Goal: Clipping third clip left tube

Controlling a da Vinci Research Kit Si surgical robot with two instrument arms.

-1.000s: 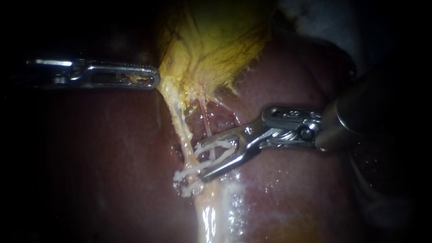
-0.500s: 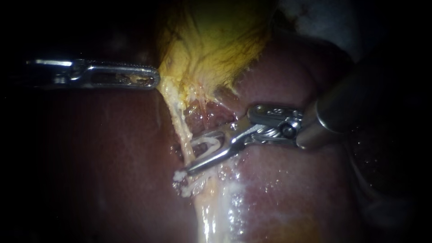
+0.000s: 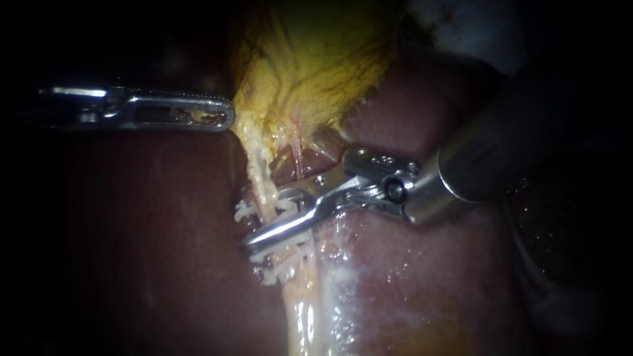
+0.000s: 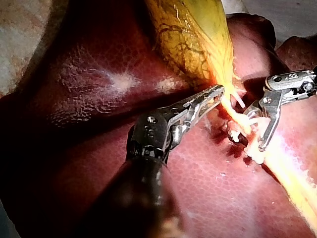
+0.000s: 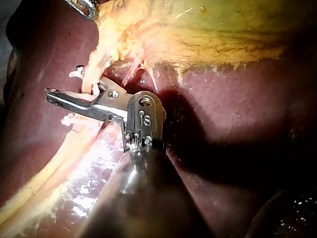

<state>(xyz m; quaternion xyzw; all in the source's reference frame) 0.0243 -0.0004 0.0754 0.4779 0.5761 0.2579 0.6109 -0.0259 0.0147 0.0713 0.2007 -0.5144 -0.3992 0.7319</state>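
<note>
Running down from the narrow lower end of the gallbladder (image 3: pixel 316 59), the left tube (image 3: pixel 264 188) lies as a pale yellow cord across the dark red liver (image 3: pixel 409 277). The right instrument (image 3: pixel 264 221) reaches it from the right, its shaft coming in from the upper right. Its two slim jaws are drawn to a narrow gap, one on each side of the tube, and they hold a white clip (image 3: pixel 244 211) set across it. The clip's end pokes out just past the tube on the far side from the shaft. The right wrist view shows the same: the tube passes between the jaws, and the longer jaw's tip lies beyond it.

Just below the jaws, other white clips (image 3: pixel 269 275) sit on the same tube. Below them a pale, wet band of tissue (image 3: pixel 303 316) continues over the liver. Beside the left tube, on the shaft side of the jaws, a thin pink tube (image 3: pixel 298 161) also runs down from the gallbladder and goes out of sight behind the upper jaw.

The left instrument (image 3: pixel 224 118) lies level, well above the clipping site. Its jaws are closed together on the yellow edge of the gallbladder where it narrows toward the tube. A scrap of tissue shows in the jaw's slot.
</note>
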